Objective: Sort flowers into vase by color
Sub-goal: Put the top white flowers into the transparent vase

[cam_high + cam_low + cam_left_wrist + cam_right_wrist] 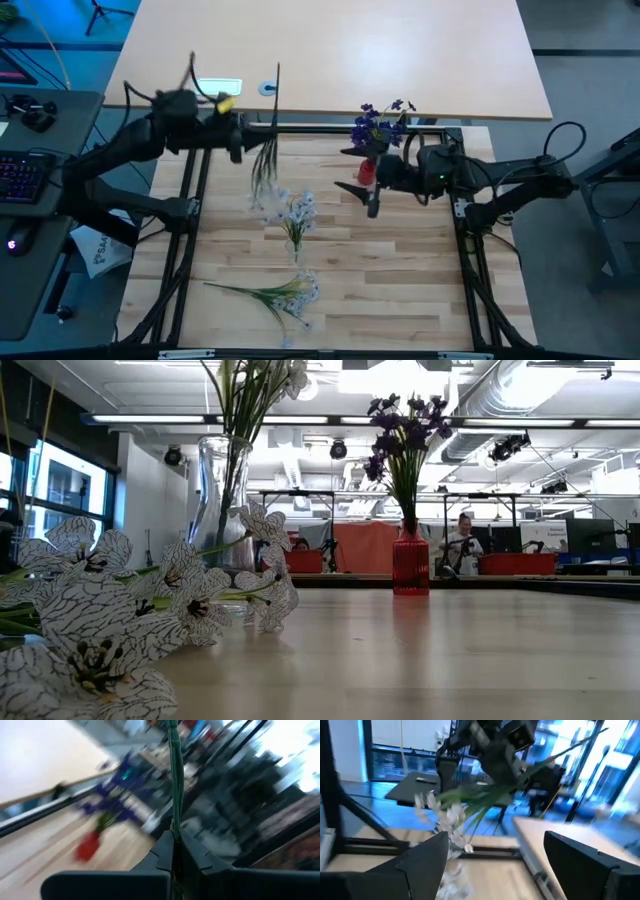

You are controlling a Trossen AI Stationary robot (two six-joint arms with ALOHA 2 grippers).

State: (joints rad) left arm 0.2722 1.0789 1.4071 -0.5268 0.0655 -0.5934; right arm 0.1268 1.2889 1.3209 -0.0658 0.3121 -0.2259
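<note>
My left gripper (243, 135) is shut on a white-blossomed sprig (268, 190) near the table's far edge, left of centre. A clear glass vase (222, 480) holds white flowers (300, 212) at mid-table. Another white sprig (270, 295) lies flat near the near edge. The red vase (410, 565) stands upright with purple flowers (380, 125) in it. My right gripper (350, 171) is open. From above its fingers flank the red vase (367, 172), but the low view shows nothing beside that vase. My left gripper pinches the sprig's thin green stem (174, 827) between its two fingers, about midway along. The fingers come level from the table's left and lie across the stem. The sprig is lifted and tilted, bare stem end (277, 68) high, white blossoms (445, 815) hanging lower.
A dark metal frame (190, 250) borders the wooden work surface on the left, right and far sides. White blossoms (90, 620) lie close to the low camera. A second light tabletop (380, 50) sits behind. Bare wood lies between the vases and toward the near right.
</note>
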